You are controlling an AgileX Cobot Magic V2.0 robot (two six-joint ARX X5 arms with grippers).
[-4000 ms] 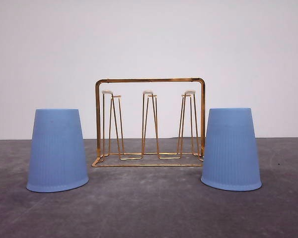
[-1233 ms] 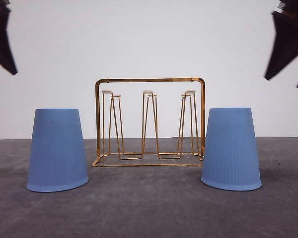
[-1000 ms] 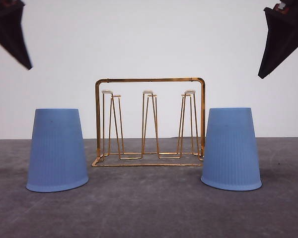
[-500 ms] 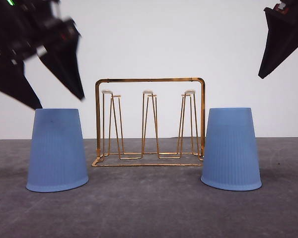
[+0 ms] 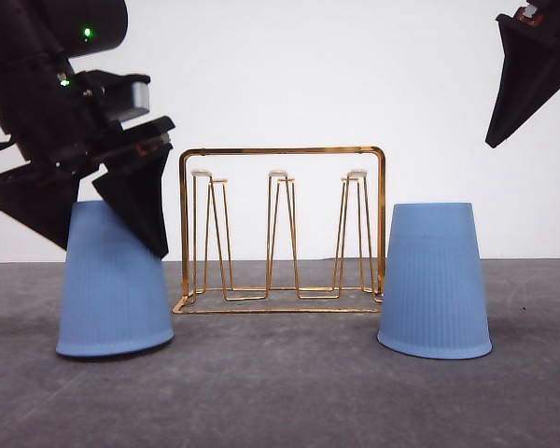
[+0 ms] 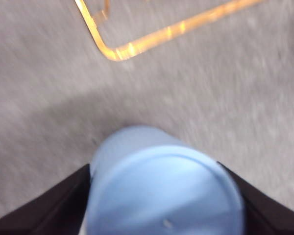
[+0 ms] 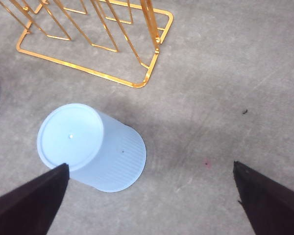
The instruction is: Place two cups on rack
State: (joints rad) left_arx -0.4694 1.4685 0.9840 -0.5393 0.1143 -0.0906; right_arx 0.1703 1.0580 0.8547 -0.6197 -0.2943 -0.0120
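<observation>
Half a second ago the left claw (image 5: 98,229) hung above the left cup (image 5: 112,289); now its fingers straddle the cup's upturned base — the cup has nudged toward the rack (image 5: 282,229), so pickup looks imminent. The right claw (image 7: 149,196) waits open, high over the right cup (image 7: 90,147). The left wrist view shows the fingers (image 6: 44,208) flanking the cup — already gripping it.

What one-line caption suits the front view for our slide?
Left hand straddles a light blue ribbed plastic cup beside the gold wire rack; second matching cup waits.
</observation>
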